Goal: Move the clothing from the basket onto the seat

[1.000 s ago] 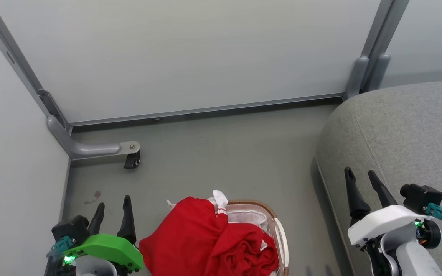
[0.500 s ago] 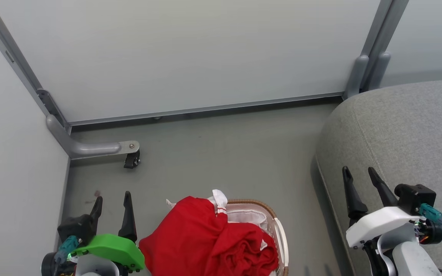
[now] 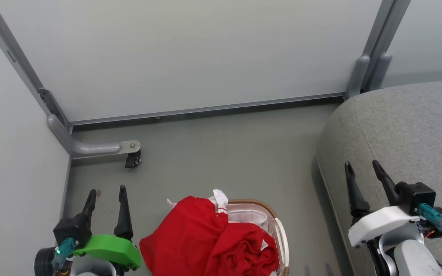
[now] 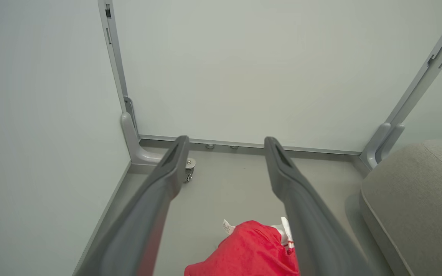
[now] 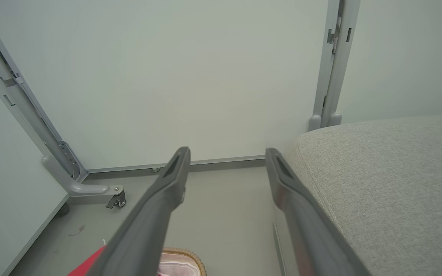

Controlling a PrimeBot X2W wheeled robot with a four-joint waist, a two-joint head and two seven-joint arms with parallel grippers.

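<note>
The red clothing (image 3: 209,241) with white striped trim lies heaped in the basket (image 3: 280,234), a white perforated one with a brown woven rim, at the bottom centre of the head view. The garment spills over the basket's left side. My left gripper (image 3: 106,190) stands open over the floor, left of the clothing. My right gripper (image 3: 363,165) is open above the left edge of the grey seat (image 3: 405,126). In the left wrist view the clothing (image 4: 249,253) shows between my open fingers. In the right wrist view the basket (image 5: 184,258) rim sits low, the seat (image 5: 390,180) at right.
Pale partition panels (image 3: 190,53) with grey metal posts close off the back and left. A panel foot with a black castor (image 3: 132,159) juts onto the grey floor (image 3: 228,157) at left. Bare floor lies between the basket, the panels and the seat.
My left gripper has risen slightly, beside the clothing. My right gripper has turned a little over the seat's edge. The clothing and basket stay put.
</note>
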